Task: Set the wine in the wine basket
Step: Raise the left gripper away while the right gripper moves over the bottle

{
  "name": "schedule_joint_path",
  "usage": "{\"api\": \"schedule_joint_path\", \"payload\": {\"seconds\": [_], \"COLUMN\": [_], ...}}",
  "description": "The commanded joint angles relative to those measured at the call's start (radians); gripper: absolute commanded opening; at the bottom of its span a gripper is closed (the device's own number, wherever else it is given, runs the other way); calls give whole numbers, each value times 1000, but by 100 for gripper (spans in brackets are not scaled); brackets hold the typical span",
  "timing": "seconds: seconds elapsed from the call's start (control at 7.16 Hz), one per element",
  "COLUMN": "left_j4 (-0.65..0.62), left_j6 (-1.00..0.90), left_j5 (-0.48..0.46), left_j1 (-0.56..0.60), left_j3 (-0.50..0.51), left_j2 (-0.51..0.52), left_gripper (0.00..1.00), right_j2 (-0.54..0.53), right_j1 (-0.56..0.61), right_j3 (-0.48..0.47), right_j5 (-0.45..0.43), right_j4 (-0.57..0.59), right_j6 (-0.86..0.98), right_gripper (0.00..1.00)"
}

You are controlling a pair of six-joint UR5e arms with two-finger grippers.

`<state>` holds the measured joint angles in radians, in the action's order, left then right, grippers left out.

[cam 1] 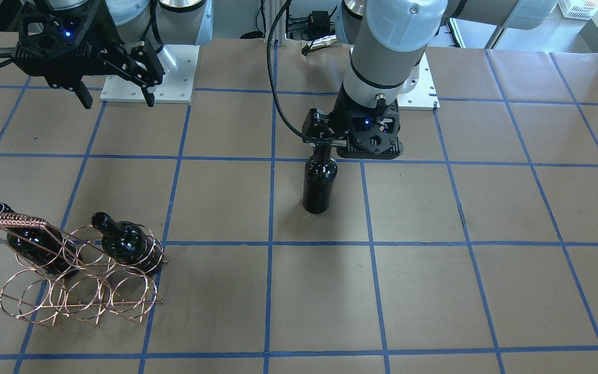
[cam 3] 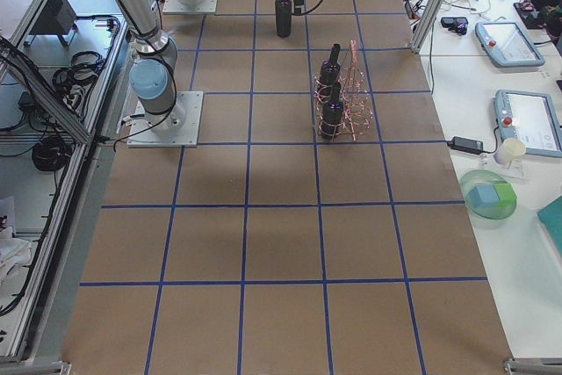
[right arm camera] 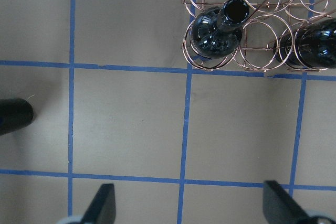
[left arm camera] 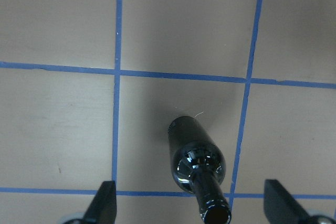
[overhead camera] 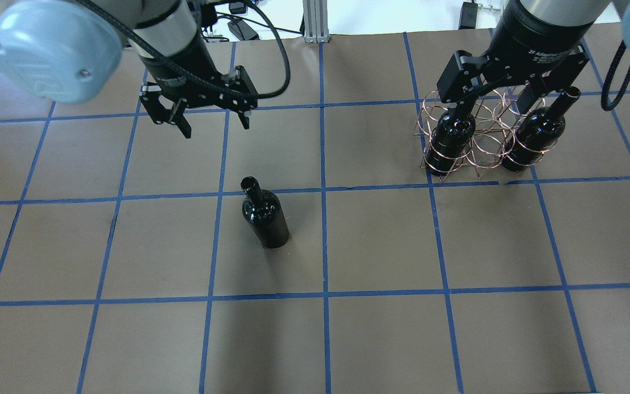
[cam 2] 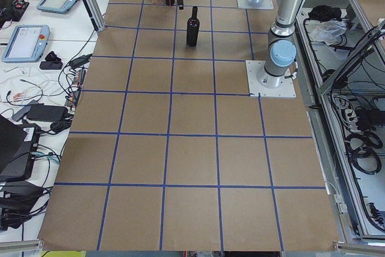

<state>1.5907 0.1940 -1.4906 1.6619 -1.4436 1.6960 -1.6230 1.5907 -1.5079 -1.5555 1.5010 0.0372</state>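
Jaws on the left gripper (overhead camera: 216, 130) are spread wide and hold nothing; jaws on the right gripper (cam 1: 118, 104) are likewise wide and empty, high over the rack end of the counter (overhead camera: 380, 246).

Target is the glossy near-black glass wine bottle (overhead camera: 266, 216); it stands upright mid-counter, alone, well apart from the copper wire wine basket (overhead camera: 479, 143). Left wrist view puts its neck between the fingers but off-centre, gripper above it, no contact.

Step in hand, my read: neck grasp by the left arm. To do it well:
- centre the neck between the fingers before descending;
- close just under the lip so the rim acts as a stop; glass is slick, so firm grip, no side load;
- lift straight up; a tall narrow bottle tips easily.

Two matching dark bottles (overhead camera: 449, 137) sit slanted in the outer rings; the rings between them look free, so match that slant on entry; light wire rack may slide.

Counter is brown paper with a blue tape grid (overhead camera: 323, 241), flat. Operator benches alongside carry teach pendants (cam 2: 27, 41); cables (cam 2: 361, 142) hang behind the robot bases.
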Motion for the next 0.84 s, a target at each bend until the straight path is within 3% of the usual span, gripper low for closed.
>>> {"api": "schedule_joint_path", "payload": {"seconds": [0.0,0.14,0.7], "left_j4": [9,9,9], "left_j6": [-132,-142,-139], "left_j5": [-38,-93,-86], "left_j1": [-121,-158,-172], "left_j3": [48,63,48], "left_j2": [-31,-38,-44], "left_gripper": [100,100,100], "right_j2": [3,8,83], "right_j1": [2,24,251], "right_j3": [3,5,31], "right_j5": [0,0,-9], "right_j4": [-1,2,47], "right_j6": [-13,-29,-300], "right_gripper": [100,100,100]}}
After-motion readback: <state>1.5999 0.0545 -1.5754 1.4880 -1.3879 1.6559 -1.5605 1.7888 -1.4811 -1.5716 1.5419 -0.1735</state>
